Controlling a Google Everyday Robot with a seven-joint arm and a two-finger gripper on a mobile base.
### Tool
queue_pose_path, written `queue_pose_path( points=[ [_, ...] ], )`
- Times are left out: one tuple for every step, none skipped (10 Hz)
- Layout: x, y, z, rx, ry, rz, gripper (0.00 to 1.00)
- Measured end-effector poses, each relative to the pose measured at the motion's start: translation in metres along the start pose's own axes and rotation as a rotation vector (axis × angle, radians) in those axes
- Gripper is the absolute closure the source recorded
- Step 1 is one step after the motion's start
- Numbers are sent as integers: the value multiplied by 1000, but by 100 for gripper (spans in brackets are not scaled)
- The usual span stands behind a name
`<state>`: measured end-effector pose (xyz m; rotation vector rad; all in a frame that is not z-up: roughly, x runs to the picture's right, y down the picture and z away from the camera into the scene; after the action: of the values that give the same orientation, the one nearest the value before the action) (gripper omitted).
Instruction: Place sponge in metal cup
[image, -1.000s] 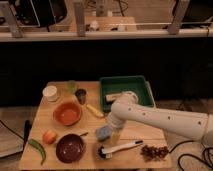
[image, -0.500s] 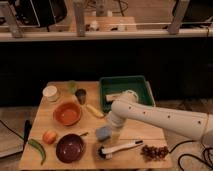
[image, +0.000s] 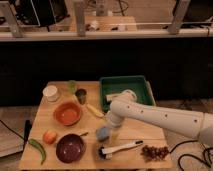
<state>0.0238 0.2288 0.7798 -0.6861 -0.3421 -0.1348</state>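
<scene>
Blue sponge (image: 103, 133) lies at the jaws; metal cup (image: 81, 95) stands well apart.

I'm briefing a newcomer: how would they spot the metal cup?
On the table, look left of the green tray. The metal cup stands behind the orange bowl, away from the gripper at the sponge. It is dark grey, unlike the green cup and white cup.

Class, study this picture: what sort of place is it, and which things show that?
Probably a robotics lab staged like a kitchen. A wooden table holds an orange bowl, a metal cup and a green tray. A metal rail runs behind. A white robot arm has its gripper down by the sponge.
</scene>
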Motion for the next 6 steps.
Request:
queue_pose_path(
  points=[
    [5, 2, -3, -1, 0, 2, 28],
    [6, 3, 0, -4, -2, 0, 22],
    [7, 2, 6, -7, -4, -5, 20],
    [7, 0, 11, -8, -13, -5, 22],
    [8, -1, 11, -7, -17, -5, 21],
    [8, -2, 11, -7, -18, -7, 20]
  ],
)
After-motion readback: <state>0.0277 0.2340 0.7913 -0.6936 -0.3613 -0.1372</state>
